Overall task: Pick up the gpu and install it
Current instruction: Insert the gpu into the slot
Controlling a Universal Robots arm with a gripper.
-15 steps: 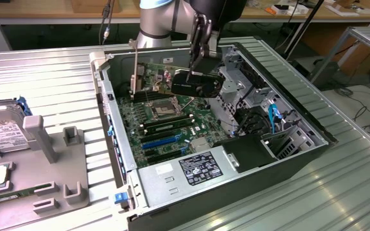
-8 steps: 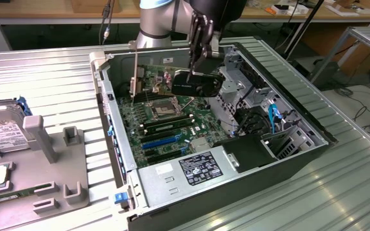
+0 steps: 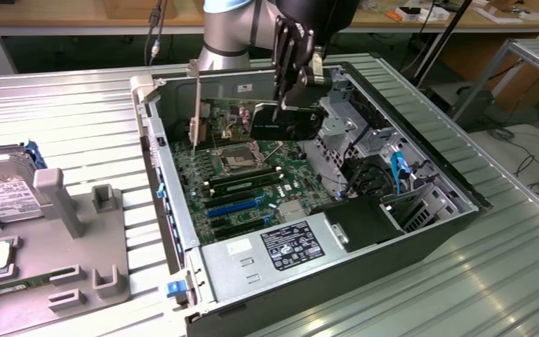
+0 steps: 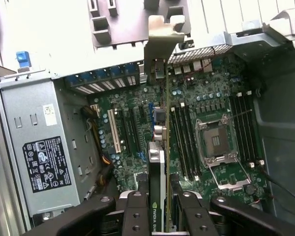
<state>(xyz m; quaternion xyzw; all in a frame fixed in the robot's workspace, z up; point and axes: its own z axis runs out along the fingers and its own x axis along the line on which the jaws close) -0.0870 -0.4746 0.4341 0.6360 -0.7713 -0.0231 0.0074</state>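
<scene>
The gpu (image 3: 283, 123), a green board with a black cooler block and a long silver end bracket (image 3: 197, 105), hangs above the motherboard (image 3: 250, 179) inside the open computer case (image 3: 457, 203). My gripper (image 3: 300, 98) holds its upper edge from above. In the wrist view the gpu (image 4: 157, 167) shows edge-on between my gripper's (image 4: 160, 209) black fingers (image 4: 135, 214). Its bracket (image 4: 160, 49) stands near the case's rear slot openings. The card's lower edge floats over the expansion slots, apart from them.
A bare CPU socket (image 4: 219, 145) and memory slots lie beside the card's line. The silver power supply (image 3: 269, 249) fills one end of the case, and drive cages (image 3: 382, 161) line the exterior view's right. A hard drive (image 3: 3, 193) and grey fixture (image 3: 64, 210) sit outside the case.
</scene>
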